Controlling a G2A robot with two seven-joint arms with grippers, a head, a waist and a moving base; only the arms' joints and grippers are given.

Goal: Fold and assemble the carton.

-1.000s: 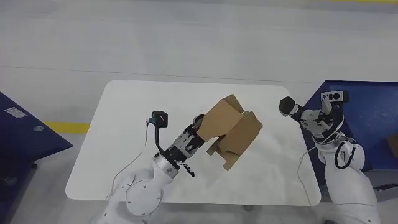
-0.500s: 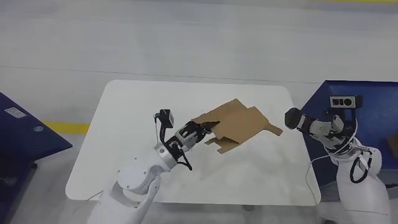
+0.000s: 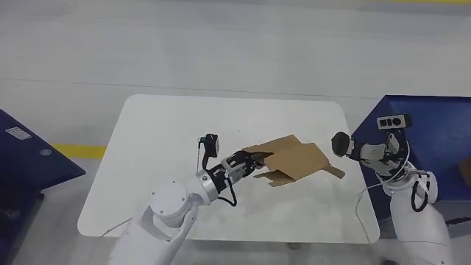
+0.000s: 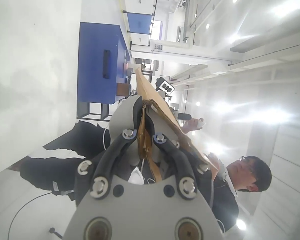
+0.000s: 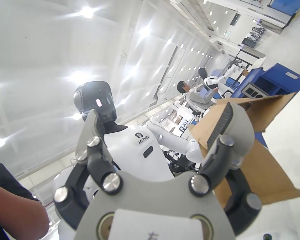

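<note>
The brown carton [image 3: 294,158] is held up above the white table [image 3: 162,140], right of centre, with loose flaps at its near edge. My left gripper [image 3: 250,163] is shut on the carton's left edge. The left wrist view has both fingers [image 4: 136,116] clamped on the folded cardboard [image 4: 160,111]. My right gripper [image 3: 342,146] hovers at the table's right edge, just off the carton's right end. It stands open in the right wrist view [image 5: 157,126], the carton [image 5: 252,171] lying beside one finger and nothing between the two.
A blue cabinet [image 3: 434,125] stands close to the table's right side, behind my right arm. Another blue unit [image 3: 29,162] sits off the left side. The table's left half and front strip are bare.
The carton has turned and come down a little, still held well above the table, and shifted right. My left gripper travelled right with it. The right arm shifted slightly at the table's edge.
</note>
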